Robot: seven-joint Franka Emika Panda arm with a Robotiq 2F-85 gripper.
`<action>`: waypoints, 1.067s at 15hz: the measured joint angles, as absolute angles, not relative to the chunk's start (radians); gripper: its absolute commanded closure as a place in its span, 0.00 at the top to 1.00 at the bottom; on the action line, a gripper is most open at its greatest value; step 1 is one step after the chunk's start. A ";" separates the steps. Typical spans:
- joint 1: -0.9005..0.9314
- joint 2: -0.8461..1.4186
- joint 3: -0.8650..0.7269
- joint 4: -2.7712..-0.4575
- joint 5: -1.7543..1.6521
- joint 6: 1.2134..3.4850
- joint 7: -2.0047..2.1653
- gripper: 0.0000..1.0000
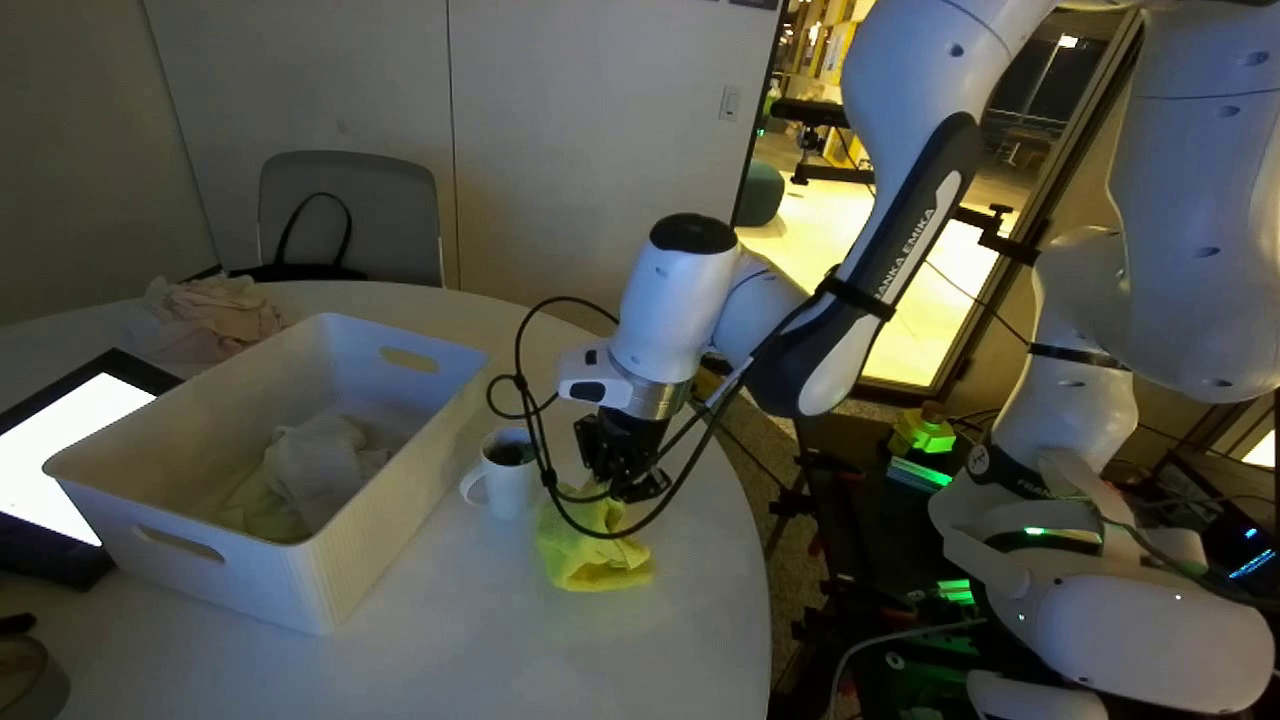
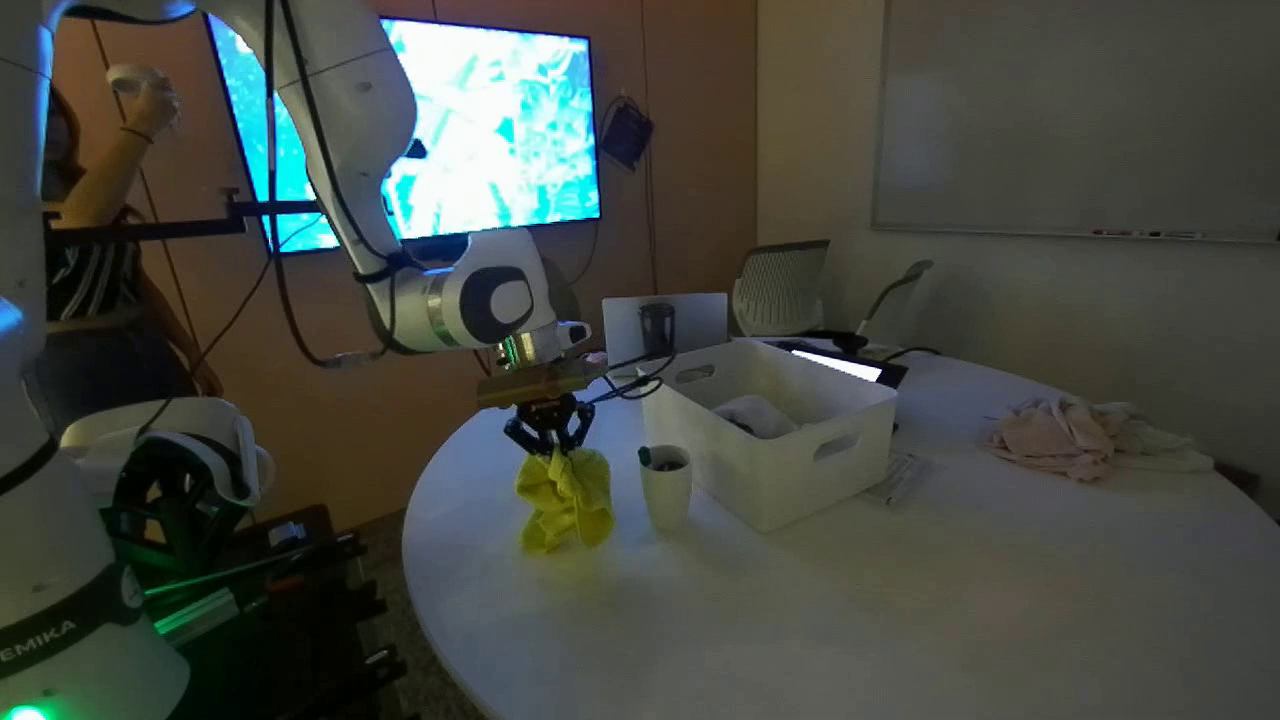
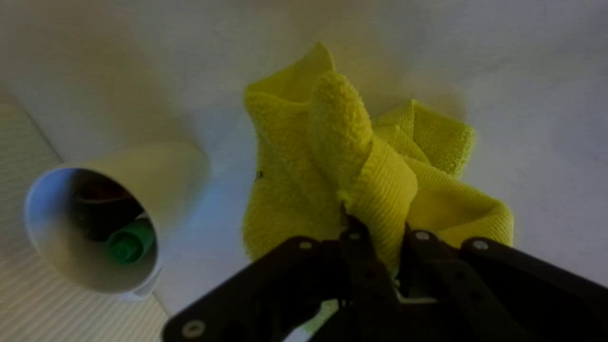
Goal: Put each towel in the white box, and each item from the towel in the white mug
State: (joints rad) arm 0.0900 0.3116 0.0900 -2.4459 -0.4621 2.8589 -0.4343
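Pinching a bunched fold of the yellow towel (image 3: 304,185) between the fingers (image 3: 363,266), pressed close together on the cloth at bottom centre of the wrist view. Hanging in loose folds below that grip, near the middle of the frame in both exterior views; cannot tell contact between its lower edge and the desk (image 1: 660,640). Has the white mug (image 1: 512,488) upright just beside the towel, at left in the wrist view, with a green-topped item (image 3: 127,247) inside. Has the white box (image 1: 265,575) left of the mug, in the left half of an exterior view, holding a whitish cloth (image 1: 320,460) and a yellow-green cloth (image 1: 262,508). Shows a tablet (image 1: 65,450) with a bright face beside the box, at the left edge of an exterior view. Shows a heap of pink and white cloth (image 2: 1060,435) on the desk, at the right side of an exterior view, with a lit television (image 2: 500,130) at the upper left and a partly hidden person (image 2: 100,195) at the far left.
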 measured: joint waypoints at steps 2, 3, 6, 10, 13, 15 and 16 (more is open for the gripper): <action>0.101 0.245 0.087 -2.468 -0.462 2.859 -0.374 0.12; 0.104 0.208 0.086 -2.476 -0.462 2.859 -0.333 0.12; 0.104 0.097 0.082 -2.491 -0.453 2.849 -0.216 0.12; 0.099 -0.023 0.061 -2.494 -0.479 2.803 -0.044 0.12; 0.093 -0.074 0.059 -2.495 -0.514 2.744 0.044 0.12; 0.093 -0.088 0.063 -2.496 -0.514 2.708 0.056 0.38; 0.093 -0.091 0.068 -2.496 -0.514 2.690 0.057 0.39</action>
State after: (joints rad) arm 0.0930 -0.0913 0.0678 -2.4964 -0.5138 2.6896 0.0572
